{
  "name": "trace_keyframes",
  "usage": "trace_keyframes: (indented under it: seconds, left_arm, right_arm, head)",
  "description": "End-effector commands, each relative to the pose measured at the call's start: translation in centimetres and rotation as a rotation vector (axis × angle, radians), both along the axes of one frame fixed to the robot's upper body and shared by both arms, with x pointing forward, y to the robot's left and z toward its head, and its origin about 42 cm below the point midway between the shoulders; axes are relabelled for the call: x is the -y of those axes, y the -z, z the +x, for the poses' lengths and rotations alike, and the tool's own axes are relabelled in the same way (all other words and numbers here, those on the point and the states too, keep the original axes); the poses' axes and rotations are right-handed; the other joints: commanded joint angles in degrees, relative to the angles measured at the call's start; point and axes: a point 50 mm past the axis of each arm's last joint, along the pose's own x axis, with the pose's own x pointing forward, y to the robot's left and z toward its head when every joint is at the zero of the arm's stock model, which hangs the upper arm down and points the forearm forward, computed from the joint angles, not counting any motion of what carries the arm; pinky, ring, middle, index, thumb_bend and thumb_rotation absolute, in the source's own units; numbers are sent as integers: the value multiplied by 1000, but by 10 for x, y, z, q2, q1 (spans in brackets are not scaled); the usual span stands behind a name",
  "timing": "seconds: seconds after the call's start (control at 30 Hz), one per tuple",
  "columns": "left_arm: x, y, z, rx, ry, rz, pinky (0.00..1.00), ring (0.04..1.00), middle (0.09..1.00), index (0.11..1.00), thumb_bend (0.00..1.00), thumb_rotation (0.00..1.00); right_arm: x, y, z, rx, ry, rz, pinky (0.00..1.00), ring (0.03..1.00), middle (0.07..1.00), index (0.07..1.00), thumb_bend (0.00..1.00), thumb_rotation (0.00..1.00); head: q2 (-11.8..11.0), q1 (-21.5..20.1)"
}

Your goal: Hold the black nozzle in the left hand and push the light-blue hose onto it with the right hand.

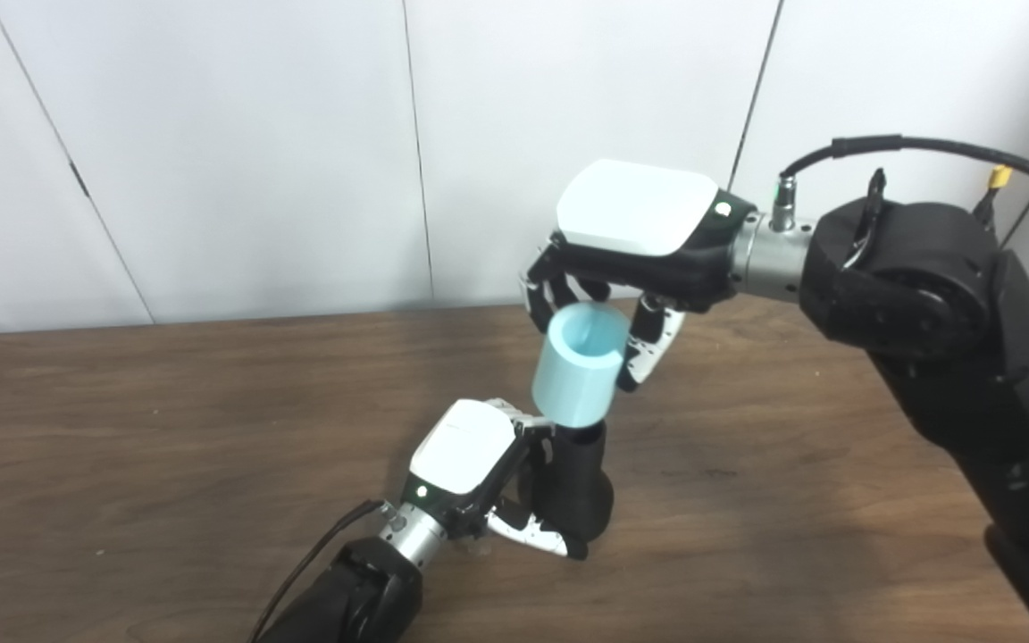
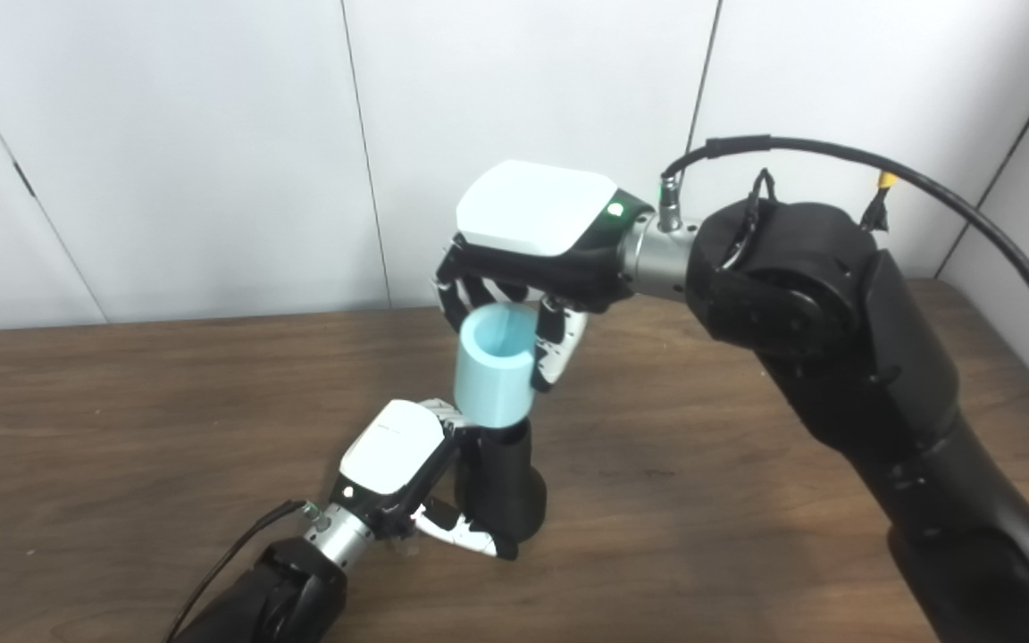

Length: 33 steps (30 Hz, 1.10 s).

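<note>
Between the right hand's fingers (image 1: 559,299) and thumb, the light-blue hose (image 1: 579,364) stood nearly upright, its lower end seated over the top of the black nozzle (image 1: 579,482). The right hand (image 1: 635,237) pinched the hose near its open upper rim. Below, the left hand (image 1: 470,460) had its fingers wrapped around the nozzle, whose base seemed to rest on the table (image 1: 166,420). The hose leaned slightly; pushing down off-axis could jam it crooked, or tip the nozzle in the left hand's grip.
</note>
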Motion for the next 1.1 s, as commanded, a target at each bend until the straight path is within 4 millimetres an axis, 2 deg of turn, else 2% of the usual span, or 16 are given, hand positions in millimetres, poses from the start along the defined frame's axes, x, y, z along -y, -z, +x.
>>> trace_keyframes:
  seconds: [0.0,0.13,0.17,0.2,0.27,1.07]
  left_arm:
    - [-58,92,-53,-292,-108,235,703,534,459,510,523,0]
    - [-58,94,-54,-289,-108,241,704,534,457,510,523,0]
    - [-58,95,-54,-287,-107,242,699,531,456,510,523,0]
    - [-58,95,-54,-285,-105,240,696,529,457,510,523,0]
    - [-58,94,-54,-286,-103,226,695,526,454,512,523,0]
    - [-52,91,-59,-284,-93,237,707,533,457,510,523,0]
  right_arm:
    - [2,-33,-7,81,-17,-2,134,368,447,513,515,0]
    - [4,-32,-5,51,-33,-24,137,368,444,514,516,0]
    - [4,-31,-5,50,-36,-25,132,279,420,501,521,0]
    - [5,-31,-5,49,-35,-30,129,233,407,493,523,0]
    - [5,-31,-5,48,-21,-43,130,197,397,487,525,0]
    - [-1,-17,-4,76,12,-9,156,213,415,486,526,0]
  head:
    - [2,-2]
    - [0,-2]
    - [0,-3]
    - [0,-3]
    - [3,-4]
    - [5,3]
